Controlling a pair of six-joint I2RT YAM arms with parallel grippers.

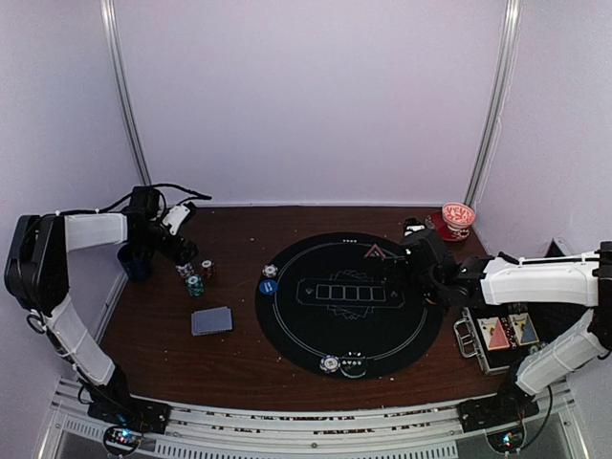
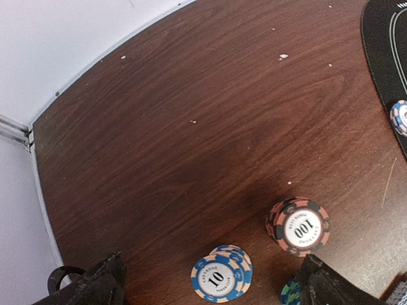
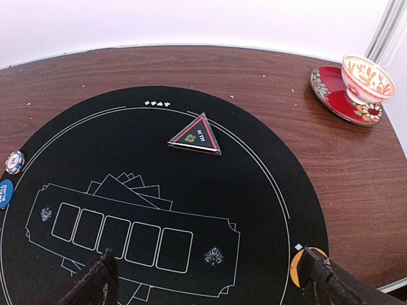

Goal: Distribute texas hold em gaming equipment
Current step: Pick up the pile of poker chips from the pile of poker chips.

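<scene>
at nine o'clock of the mat (image 1: 316, 330), the chip stacks (image 1: 195, 285) are stood beneath the left gripper (image 2: 210, 286), its fingers (image 2: 95, 284) spread wide and empty; the blue stack (image 2: 219, 277) should be straddled squarely before closing. the right gripper (image 3: 210, 279) is likewise held open.

Matt black mat (image 3: 273, 190) on wood-grain table (image 2: 191, 127); glossy saucer (image 3: 331, 89).

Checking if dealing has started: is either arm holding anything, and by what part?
Nothing is held: left gripper open above the poker chips; right gripper open above the black mat.
</scene>
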